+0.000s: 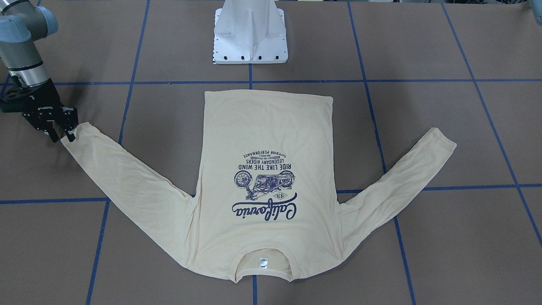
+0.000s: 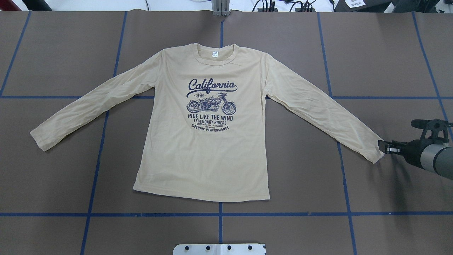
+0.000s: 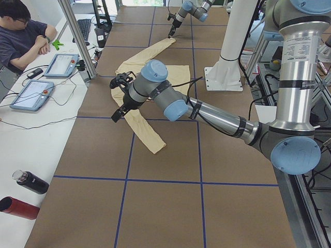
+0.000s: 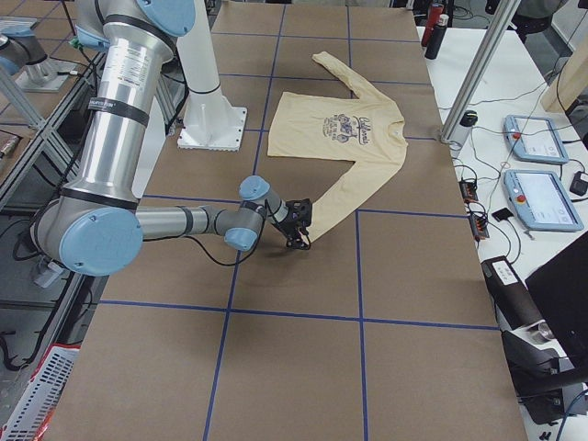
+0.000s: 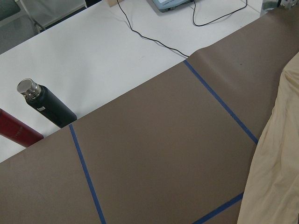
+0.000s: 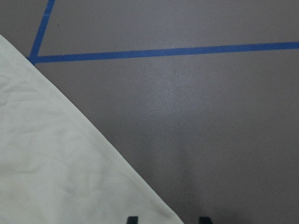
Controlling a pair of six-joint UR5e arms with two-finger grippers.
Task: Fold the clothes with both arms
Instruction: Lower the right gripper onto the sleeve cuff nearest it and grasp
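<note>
Shirt (image 1: 266, 127) flat, print up, mid-frame on counter (image 1: 423, 254) | right fingers (image 1: 53, 135) spread at cuff (image 1: 82, 128), left edge of front view | left fingers (image 3: 119, 113) high above counter, spread or pressed: cannot tell | step, likely: sleeve grasp | next: pinch cuff, carry inward

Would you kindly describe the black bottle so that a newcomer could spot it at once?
Find the white bench beside the brown table, on the operators' side. At its end on the robot's left, two bottles sit side by side by the table's edge. The black bottle is the one with the silver cap; beside it is the red bottle.
</note>
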